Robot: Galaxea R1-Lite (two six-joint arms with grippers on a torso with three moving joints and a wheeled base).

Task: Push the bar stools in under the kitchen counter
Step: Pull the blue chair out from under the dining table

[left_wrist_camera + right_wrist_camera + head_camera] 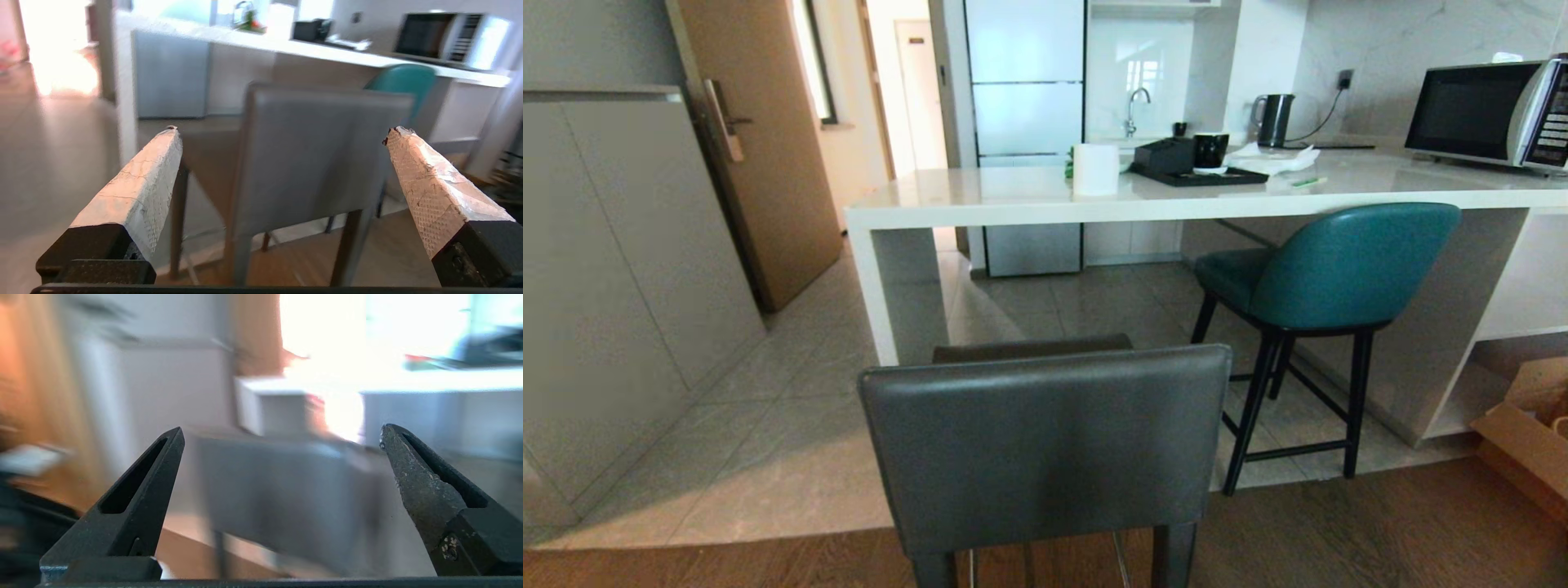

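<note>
both hands wide and empty, left hand [282, 130] and right hand [282, 430] facing the grey stool [1045, 445]

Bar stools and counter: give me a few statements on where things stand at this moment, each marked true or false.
1. The teal stool has its seat partly under the kitchen counter. True.
2. The dark-grey stool is pushed in under the counter. False: it stands out from it, nearest the camera in the head view.
3. The left gripper is open and holds nothing. True.
4. The right gripper is shut on the grey stool's back. False: its fingers stand wide apart, gripping nothing.
5. A microwave sits on the counter. True.
6. The kettle lies on the floor. False: it stands upright on the counter.
</note>
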